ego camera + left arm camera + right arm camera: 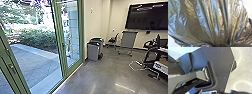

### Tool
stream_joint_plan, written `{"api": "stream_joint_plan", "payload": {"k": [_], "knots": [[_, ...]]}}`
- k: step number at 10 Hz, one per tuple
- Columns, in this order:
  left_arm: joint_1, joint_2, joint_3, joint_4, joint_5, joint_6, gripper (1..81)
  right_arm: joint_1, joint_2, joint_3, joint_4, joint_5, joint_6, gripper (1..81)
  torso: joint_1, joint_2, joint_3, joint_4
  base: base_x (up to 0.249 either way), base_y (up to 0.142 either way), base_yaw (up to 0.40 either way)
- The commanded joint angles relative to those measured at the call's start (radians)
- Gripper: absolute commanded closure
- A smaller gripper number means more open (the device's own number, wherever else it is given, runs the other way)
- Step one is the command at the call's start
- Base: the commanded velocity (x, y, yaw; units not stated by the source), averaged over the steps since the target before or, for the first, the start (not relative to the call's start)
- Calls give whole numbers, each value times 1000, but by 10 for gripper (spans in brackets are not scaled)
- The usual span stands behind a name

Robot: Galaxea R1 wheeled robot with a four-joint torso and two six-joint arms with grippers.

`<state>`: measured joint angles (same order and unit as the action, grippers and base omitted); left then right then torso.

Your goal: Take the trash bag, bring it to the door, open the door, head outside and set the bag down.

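"Trash bag [205, 22] picked up?"

"Seems so: it bunches right at the left gripper [220, 45], which I judge clamped on it. The right gripper isn't holding it."

"And the door [60, 37]?"

"Beyond that hand, toward the robot's left. Open or closed, I can't say. Going outside and setting down remain."

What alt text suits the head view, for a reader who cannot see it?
Green-framed glass doors front a paved yard with bushes; indoors, two bins stand near them, and a large dark screen hangs at upper right.
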<state>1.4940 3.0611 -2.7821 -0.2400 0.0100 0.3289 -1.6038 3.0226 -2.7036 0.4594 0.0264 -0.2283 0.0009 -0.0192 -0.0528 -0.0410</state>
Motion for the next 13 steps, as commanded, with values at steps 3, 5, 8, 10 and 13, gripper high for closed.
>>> {"api": "stream_joint_plan", "payload": {"k": [3,5,8,10,13], "knots": [[-44,3,1,-7,65,5,811,35,1,2,1,-69,0,10,0,0,0,0,166,0,0],[-45,3,1,-7,65,4,811,37,5,2,2,-69,0,10,0,0,0,0,166,0,0],[-45,3,3,-7,65,2,811,37,5,2,2,-68,0,10,0,0,0,0,166,0,0],[-45,4,3,-7,65,2,811,37,5,2,-1,-68,0,10,0,0,0,0,166,0,0],[-45,4,3,-7,65,2,811,37,5,2,-4,-68,0,10,0,0,0,0,166,0,0]]}}
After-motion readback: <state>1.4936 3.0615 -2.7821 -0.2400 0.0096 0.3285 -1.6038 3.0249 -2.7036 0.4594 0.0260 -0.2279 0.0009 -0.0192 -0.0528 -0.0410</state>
